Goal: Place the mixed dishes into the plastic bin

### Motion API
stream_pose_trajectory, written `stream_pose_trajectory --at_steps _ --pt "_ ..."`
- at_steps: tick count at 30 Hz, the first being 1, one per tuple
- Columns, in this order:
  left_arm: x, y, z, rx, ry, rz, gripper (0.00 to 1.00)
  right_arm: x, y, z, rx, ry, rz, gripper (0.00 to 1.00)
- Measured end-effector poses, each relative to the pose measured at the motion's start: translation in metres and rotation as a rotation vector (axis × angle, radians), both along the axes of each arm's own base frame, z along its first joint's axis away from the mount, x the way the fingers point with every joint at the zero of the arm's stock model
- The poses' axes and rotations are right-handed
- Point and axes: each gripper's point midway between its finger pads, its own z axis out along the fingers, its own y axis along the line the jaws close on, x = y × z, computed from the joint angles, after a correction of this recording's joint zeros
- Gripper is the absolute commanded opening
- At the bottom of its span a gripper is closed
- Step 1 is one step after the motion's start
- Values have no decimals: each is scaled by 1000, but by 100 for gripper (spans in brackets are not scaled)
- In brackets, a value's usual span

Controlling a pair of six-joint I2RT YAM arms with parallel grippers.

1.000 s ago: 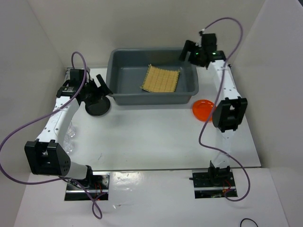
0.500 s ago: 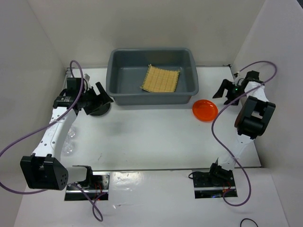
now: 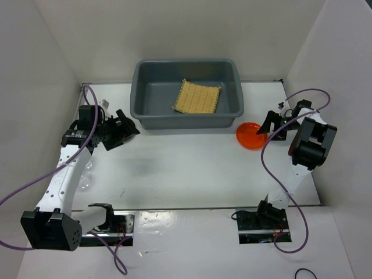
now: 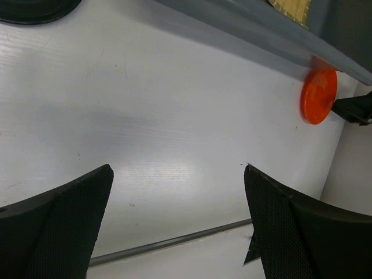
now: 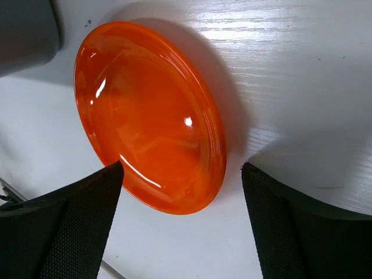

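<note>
Top external shows the white table with the bin at its far middle. The mat lies inside the bin, toward its right. The orange plate sits on the table just off the bin's near right corner, outside it. The right gripper is at that plate's right edge. In the right wrist view its jaws are spread wide, one on either side of the rim, not pinching it. The left gripper is near the bin's left front corner, jaws likewise spread over bare table, holding nothing. The black plate shows at the top left of the left wrist view, on the table. Clear glasses sit by the left arm.
</note>
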Motion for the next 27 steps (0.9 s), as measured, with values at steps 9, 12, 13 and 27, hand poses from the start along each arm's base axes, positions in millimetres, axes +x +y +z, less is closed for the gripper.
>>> stream_pose_trajectory --at_steps 9,12,13,27 --pt "-13 -4 -9 -31 36 -2 100 4 14 -15 118 -18 2 21" --pt "-13 -6 -8 -40 37 -10 100 1 24 -23 195 18 -26 1" --pt "-13 -7 -8 -42 36 -12 100 0 26 -23 208 23 -32 0" --pt "-8 -11 -12 -60 53 -30 100 -2 -48 46 -98 -171 77 0"
